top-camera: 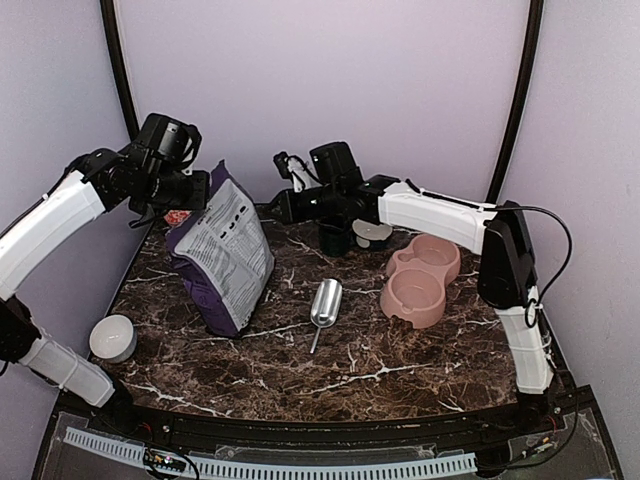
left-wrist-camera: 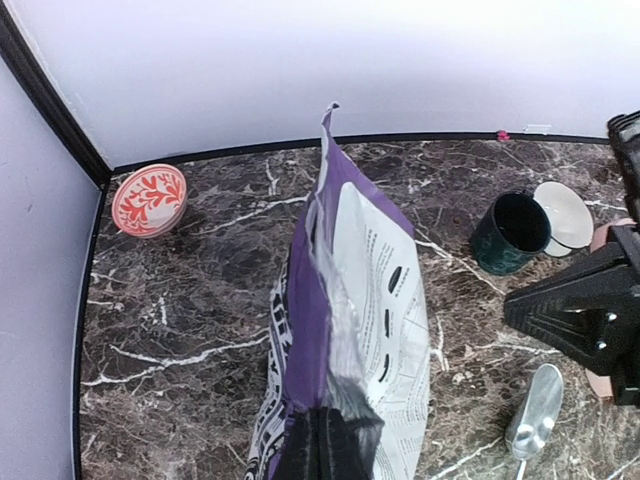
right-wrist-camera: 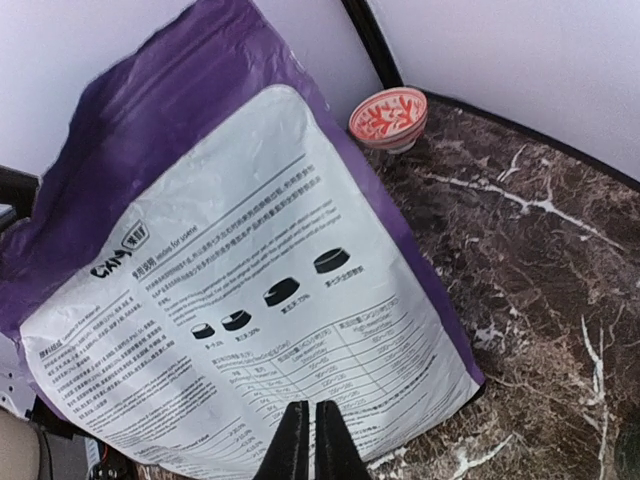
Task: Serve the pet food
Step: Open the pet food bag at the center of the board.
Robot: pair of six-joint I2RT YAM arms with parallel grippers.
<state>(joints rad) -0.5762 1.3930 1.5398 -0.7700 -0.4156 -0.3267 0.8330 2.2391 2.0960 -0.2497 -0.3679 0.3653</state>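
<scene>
Marble tabletop (top-camera: 400, 360): left tool (left-wrist-camera: 322, 428) pinches purple bag (top-camera: 225, 255), its fine print unreadable.

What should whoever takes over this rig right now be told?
Left pincer: shut on the top edge of the purple bag, which stands tilted at the left.
Right pincer: shut, tips close to the bag's printed face; whether it grips cannot be told.
Pet food: none visible, presumably inside the bag.
Pink double bowl at the right looks empty; metal scoop lies between bag and bowl, untouched.
Done: bag taken hold of. Left: get kibble into the bowl.
</scene>
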